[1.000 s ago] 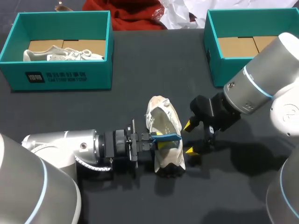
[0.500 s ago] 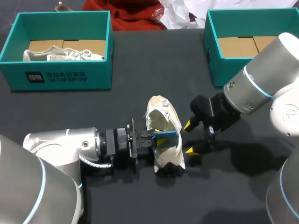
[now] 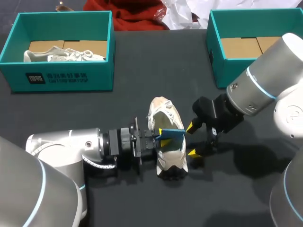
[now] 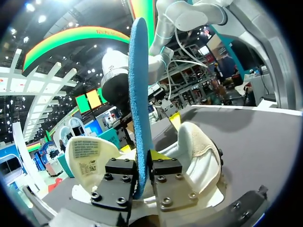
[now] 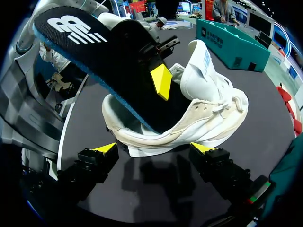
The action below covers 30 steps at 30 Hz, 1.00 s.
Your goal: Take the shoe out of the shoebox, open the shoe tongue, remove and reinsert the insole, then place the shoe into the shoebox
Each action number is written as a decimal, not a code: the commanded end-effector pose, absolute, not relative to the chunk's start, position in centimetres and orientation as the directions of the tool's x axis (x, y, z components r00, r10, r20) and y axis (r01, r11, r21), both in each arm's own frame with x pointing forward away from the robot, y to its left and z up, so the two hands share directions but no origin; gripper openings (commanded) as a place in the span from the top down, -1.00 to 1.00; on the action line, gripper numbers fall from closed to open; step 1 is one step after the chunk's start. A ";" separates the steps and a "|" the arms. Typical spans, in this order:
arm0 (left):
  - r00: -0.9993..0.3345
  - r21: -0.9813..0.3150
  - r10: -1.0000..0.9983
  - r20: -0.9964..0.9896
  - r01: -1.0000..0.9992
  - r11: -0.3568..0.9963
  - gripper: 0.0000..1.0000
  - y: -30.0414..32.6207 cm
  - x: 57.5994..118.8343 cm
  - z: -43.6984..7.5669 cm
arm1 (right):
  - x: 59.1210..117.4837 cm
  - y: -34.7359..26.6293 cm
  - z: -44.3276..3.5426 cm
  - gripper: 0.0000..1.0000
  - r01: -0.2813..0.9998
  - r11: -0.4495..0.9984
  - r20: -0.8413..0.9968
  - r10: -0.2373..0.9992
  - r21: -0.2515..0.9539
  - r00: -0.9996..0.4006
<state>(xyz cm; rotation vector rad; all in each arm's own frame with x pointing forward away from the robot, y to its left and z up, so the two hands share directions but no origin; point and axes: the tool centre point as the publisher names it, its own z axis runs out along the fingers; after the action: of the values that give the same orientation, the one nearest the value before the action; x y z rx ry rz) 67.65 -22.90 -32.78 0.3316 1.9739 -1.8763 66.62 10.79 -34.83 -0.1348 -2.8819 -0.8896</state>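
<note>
A white shoe lies on the dark table, toe toward the far side. My left gripper reaches in from the shoe's left and is shut on a blue insole, held on edge over the shoe's opening. In the left wrist view the insole rises between the fingers, with the shoe and its labelled tongue behind it. My right gripper stands open just right of the shoe. In the right wrist view that gripper faces the shoe's side and the insole's dark underside.
A teal shoebox at the back left holds another white shoe. A second teal shoebox with a cardboard insert stands at the back right. Red cloth and white paper lie at the table's far edge.
My left gripper has shifted a little to the right and turned the insole, so more of its blue face shows over the shoe. The right arm has kept still.
</note>
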 end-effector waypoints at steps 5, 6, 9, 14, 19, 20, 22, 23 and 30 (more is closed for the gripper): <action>-0.890 -0.895 -0.098 -0.445 0.438 0.085 0.36 -22.9 66.7 -31.6 | 66.5 10.9 -34.9 -1.00 0.121 0.824 0.140 0.051 0.554 -0.989; -0.890 -0.894 -0.098 -0.446 0.439 0.086 0.33 -23.0 66.6 -31.4 | 66.5 10.9 -34.9 -1.00 0.121 0.824 0.140 0.051 0.554 -0.989; -0.890 -0.894 -0.094 -0.446 0.438 0.095 0.27 -23.3 66.1 -30.8 | 66.5 10.9 -34.9 -1.00 0.121 0.824 0.140 0.051 0.554 -0.989; -0.886 -0.888 -0.093 -0.455 0.443 0.126 0.29 -24.1 65.1 -29.7 | 66.5 10.9 -34.9 -1.00 0.121 0.824 0.140 0.051 0.554 -0.989; -0.874 -0.873 -0.080 -0.479 0.465 0.147 0.36 -25.2 64.3 -29.1 | 66.5 10.9 -34.9 -1.00 0.121 0.824 0.140 0.051 0.554 -0.989; -0.873 -0.872 -0.077 -0.481 0.468 0.146 0.43 -25.3 64.2 -29.0 | 66.5 10.9 -34.9 -1.00 0.121 0.824 0.140 0.051 0.554 -0.989; -0.856 -0.854 -0.076 -0.511 0.496 0.154 0.89 -25.5 64.0 -29.0 | 66.5 10.9 -34.9 -1.00 0.121 0.824 0.140 0.051 0.554 -0.989; -0.853 -0.851 -0.076 -0.516 0.501 0.155 1.00 -25.6 64.0 -29.1 | 66.5 10.9 -34.9 -1.00 0.121 0.824 0.140 0.051 0.554 -0.989; -0.842 -0.839 -0.062 -0.536 0.524 0.145 1.00 -25.3 64.6 -30.5 | 66.5 10.9 -34.9 -1.00 0.121 0.824 0.140 0.051 0.554 -0.989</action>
<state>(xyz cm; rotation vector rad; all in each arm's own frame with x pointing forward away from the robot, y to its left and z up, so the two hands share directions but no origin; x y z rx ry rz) 64.11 -25.13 -29.74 0.4355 1.9871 -1.7377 66.63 10.80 -34.84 -0.1348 -2.8819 -0.8896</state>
